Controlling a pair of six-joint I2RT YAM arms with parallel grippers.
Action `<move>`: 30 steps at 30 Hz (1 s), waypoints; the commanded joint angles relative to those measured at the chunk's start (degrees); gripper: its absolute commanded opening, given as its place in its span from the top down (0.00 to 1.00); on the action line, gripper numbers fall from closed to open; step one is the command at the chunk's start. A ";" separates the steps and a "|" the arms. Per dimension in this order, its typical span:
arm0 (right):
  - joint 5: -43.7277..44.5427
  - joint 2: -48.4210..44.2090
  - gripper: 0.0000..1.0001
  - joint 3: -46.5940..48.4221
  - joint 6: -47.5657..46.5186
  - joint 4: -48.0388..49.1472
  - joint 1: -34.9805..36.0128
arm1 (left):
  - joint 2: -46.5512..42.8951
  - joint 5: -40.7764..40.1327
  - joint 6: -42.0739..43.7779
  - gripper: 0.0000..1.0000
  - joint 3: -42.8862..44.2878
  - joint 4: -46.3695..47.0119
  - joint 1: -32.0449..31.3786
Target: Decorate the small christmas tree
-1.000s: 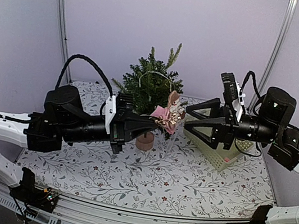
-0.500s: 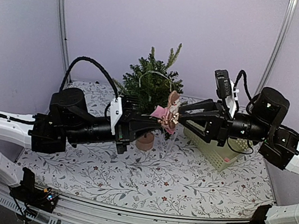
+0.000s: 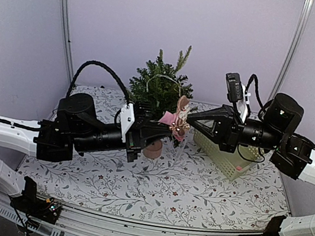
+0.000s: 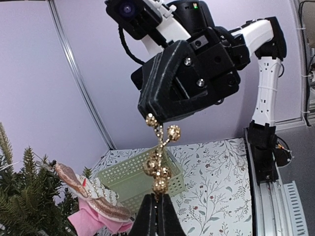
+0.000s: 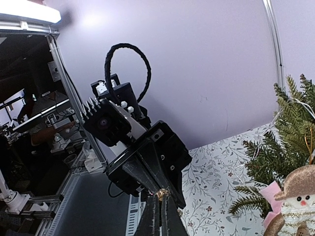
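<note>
Grip at left: the left gripper (image 4: 157, 199) is pinched shut on one end of a short strand of gold glitter beads (image 4: 160, 162). It holds the strand about level, and the far end is already in the other gripper.
Tree: the small christmas tree (image 3: 159, 88), dark-green needles on a tan round base, stands at the back middle of the floral-cloth counter (image 3: 194, 190). It is just behind the left gripper, near enough for hanging.
Doll: a small snowman doll with brown hat and pink scarf (image 4: 98, 204) hangs just beside the left fingers, against the tree's right-hand branches. Whether it is joined to the strand cannot be told.
Grip at right: the right gripper (image 5: 161, 196) is closed on the strand's far bead, so the strand runs between both arms. This looks like a handover or a regrip.
Basket: a pale-green slotted plastic basket (image 4: 123, 182) sits under the right arm, probably where the ornaments are kept.
</note>
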 commanded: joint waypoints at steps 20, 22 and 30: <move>8.91 -5.42 1.00 -0.77 -3.11 5.09 -18.07 | -9.19 -1.52 -6.32 0.01 -1.56 -1.68 5.05; 6.84 -3.58 1.00 0.17 -1.67 6.38 -23.10 | -10.28 -1.42 -7.67 0.01 -1.74 -2.28 6.99; -1.77 11.25 1.00 9.83 1.57 9.09 -33.47 | -12.11 -1.79 -11.59 0.01 -2.35 -2.35 13.41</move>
